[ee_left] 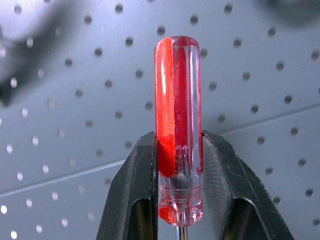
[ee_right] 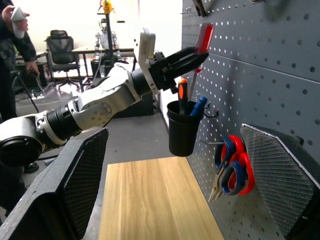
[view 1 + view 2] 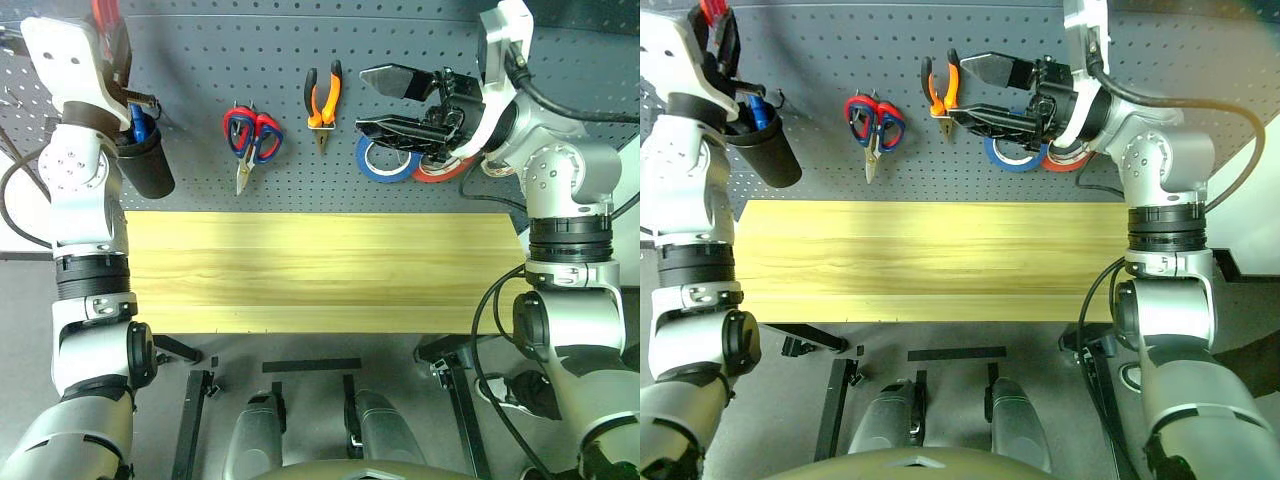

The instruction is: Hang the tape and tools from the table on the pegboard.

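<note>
- Left wrist view: left gripper point(image 1: 181, 200) clamps the red-handled screwdriver point(image 1: 179, 125), handle raised before the pegboard point(image 1: 260, 75); no legible markings.
- Right gripper point(image 3: 395, 103) stands wide apart, empty, beside the orange-and-black pliers point(image 3: 322, 100) hanging on the pegboard.

Screwdriver point(image 1: 178, 135) shaft below frame edge

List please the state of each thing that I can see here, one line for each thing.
Left gripper: shut on the red screwdriver, held up near the pegboard.
Right gripper: open, empty.
Black cup: hanging, two screwdrivers inside.
Red scissors: hanging, closed.
Pliers: hanging.
Blue tape: hanging.
Table: bare.
</note>
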You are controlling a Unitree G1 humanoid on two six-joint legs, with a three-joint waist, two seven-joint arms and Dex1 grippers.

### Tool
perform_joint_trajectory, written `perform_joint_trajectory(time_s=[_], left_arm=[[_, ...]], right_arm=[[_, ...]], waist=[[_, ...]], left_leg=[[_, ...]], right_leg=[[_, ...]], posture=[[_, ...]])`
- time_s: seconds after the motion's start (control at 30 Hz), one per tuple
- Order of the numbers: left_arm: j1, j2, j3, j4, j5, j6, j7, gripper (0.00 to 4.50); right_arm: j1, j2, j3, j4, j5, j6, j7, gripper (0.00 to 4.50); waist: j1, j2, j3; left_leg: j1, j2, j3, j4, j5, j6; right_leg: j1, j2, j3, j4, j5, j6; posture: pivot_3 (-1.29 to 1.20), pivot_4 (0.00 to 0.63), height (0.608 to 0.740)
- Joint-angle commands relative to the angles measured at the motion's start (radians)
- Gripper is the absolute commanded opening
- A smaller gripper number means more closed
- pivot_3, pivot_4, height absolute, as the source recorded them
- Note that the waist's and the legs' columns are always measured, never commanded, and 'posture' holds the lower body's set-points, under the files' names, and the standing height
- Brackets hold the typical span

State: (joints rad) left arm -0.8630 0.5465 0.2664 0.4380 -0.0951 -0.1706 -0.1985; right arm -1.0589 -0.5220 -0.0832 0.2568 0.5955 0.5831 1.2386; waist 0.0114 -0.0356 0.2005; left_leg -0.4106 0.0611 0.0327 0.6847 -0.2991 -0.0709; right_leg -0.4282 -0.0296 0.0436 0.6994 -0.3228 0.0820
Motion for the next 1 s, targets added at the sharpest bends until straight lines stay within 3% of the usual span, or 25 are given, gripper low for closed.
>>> perform_joint_trajectory(time_s=[0.03, 0.2, 0.5, 0.63, 0.77, 0.87, 1.0], left_arm=[[0.017, 0.022, 0.010, 0.016, 0.014, -0.077, -0.001, 0.85], [0.044, 0.021, 0.022, 0.057, 0.017, -0.077, 0.028, 0.85], [0.114, 0.009, 0.054, -0.095, -0.054, -0.003, 0.031, 3.63], [0.182, 0.020, 0.072, -0.289, -0.185, 0.089, -0.076, 3.63], [0.330, 0.077, 0.074, -0.507, -0.404, 0.270, -0.298, 3.63], [0.448, 0.141, 0.062, -0.576, -0.494, 0.392, -0.443, 3.63], [0.546, 0.197, 0.015, -0.583, -0.523, 0.423, -0.640, 3.63]], right_arm=[[0.005, -0.015, -0.027, -0.056, 0.027, 0.007, -0.014, 4.50], [0.017, -0.020, -0.027, -0.078, 0.031, 0.015, -0.023, 4.50], [0.037, -0.033, -0.026, -0.096, 0.032, 0.018, -0.025, 4.50], [0.057, -0.051, -0.036, -0.098, 0.040, 0.036, -0.027, 4.50], [0.120, -0.090, -0.036, -0.105, 0.040, 0.063, -0.020, 4.50], [0.182, -0.122, -0.021, -0.110, 0.027, 0.070, -0.005, 4.50], [0.237, -0.156, -0.003, -0.094, -0.007, 0.037, 0.018, 4.50]], waist=[[-0.001, 0.000, 0.000], [-0.001, 0.000, 0.000], [-0.004, 0.000, -0.003], [-0.003, -0.001, -0.007], [-0.002, 0.000, -0.022], [-0.001, 0.002, -0.034], [0.001, 0.008, -0.053]], left_leg=[[0.000, 0.000, 0.000, 0.000, 0.000, 0.000], [0.000, 0.000, 0.000, 0.001, 0.000, 0.000], [0.000, 0.000, 0.000, 0.001, 0.000, 0.000], [0.000, 0.001, 0.000, 0.001, 0.000, 0.000], [0.000, 0.001, 0.000, 0.001, 0.000, 0.000], [0.001, 0.001, 0.000, 0.001, 0.000, 0.000], [0.003, 0.000, 0.000, 0.001, 0.000, 0.000]], right_leg=[[0.000, 0.000, 0.000, 0.000, 0.000, 0.000], [0.000, 0.000, 0.000, 0.001, 0.000, 0.000], [0.000, 0.000, 0.000, 0.001, 0.000, 0.000], [0.000, 0.000, 0.000, 0.002, 0.000, 0.000], [0.000, 0.000, 0.000, 0.002, 0.000, 0.000], [0.001, 0.001, 0.000, 0.001, 0.000, 0.000], [0.002, 0.002, 0.002, 0.001, 0.000, 0.000]], posture=[[0.06, 0.099, 0.740], [0.05, 0.097, 0.740], [0.06, 0.094, 0.740], [0.07, 0.093, 0.740], [0.09, 0.091, 0.740], [0.10, 0.079, 0.740], [0.11, 0.065, 0.740]])
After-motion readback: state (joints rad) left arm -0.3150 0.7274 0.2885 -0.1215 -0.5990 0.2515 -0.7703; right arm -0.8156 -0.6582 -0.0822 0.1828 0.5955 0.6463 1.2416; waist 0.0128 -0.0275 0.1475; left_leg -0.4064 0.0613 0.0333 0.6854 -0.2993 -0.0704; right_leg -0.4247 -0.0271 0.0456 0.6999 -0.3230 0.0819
